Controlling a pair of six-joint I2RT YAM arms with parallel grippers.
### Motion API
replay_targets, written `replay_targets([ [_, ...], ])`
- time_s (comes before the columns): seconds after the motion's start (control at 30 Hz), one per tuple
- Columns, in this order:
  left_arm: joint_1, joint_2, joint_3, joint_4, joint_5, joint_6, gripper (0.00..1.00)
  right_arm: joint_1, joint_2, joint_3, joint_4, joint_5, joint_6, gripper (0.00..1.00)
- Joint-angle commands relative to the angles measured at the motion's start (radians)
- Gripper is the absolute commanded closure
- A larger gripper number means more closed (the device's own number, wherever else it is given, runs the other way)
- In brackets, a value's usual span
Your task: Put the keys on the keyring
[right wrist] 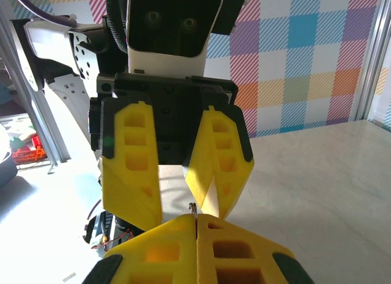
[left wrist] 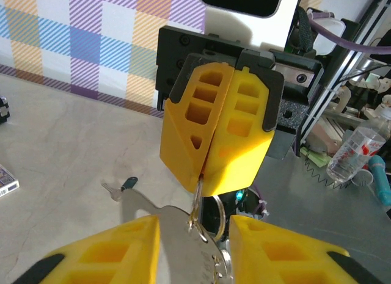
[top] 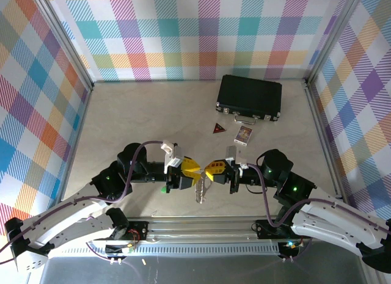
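While your two arms are meeting just past their bases, you're running the right gripper [top: 208, 170] clamped tight, its yellow fingers [right wrist: 165, 247] pressing together on a thin wire end of the keyring [top: 200, 189]. That pale chain is dangling between the two grippers, hanging down toward the table [top: 134, 119]. Facing it from the left, your left gripper [top: 195, 168] is sitting with its jaws parted around a flat silvery piece [left wrist: 177, 226] joined to the ring, and you can't tell whether they're actually pinching it. Just beyond, a small key [left wrist: 121, 187] with a dark head is lying flat on the table, apart from the chain. Farther out, the dark red triangle [top: 218, 128] and the patterned card [top: 244, 134] are lying side by side. At the far wall, right of centre, the black case [top: 249, 98] is sitting closed.
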Motion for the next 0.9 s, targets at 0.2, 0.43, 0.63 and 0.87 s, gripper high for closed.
replay_targets([
  [0.2, -0.01, 0.004, 0.024, 0.066, 0.054, 0.004, 0.77, 0.005, 0.016, 0.041, 0.027, -0.055, -0.011, 1.0],
  [0.43, -0.01, 0.01, 0.022, 0.071, 0.061, 0.002, 0.87, 0.004, 0.018, 0.043, 0.032, -0.072, -0.011, 1.0],
  [0.63, -0.01, 0.01, 0.019, 0.052, 0.044, 0.015, 0.91, 0.005, 0.019, 0.04, 0.042, -0.084, -0.006, 1.0],
  [0.87, -0.009, -0.002, 0.031, 0.041, 0.049, 0.024, 1.0, 0.006, 0.012, 0.044, 0.021, -0.067, -0.007, 1.0],
])
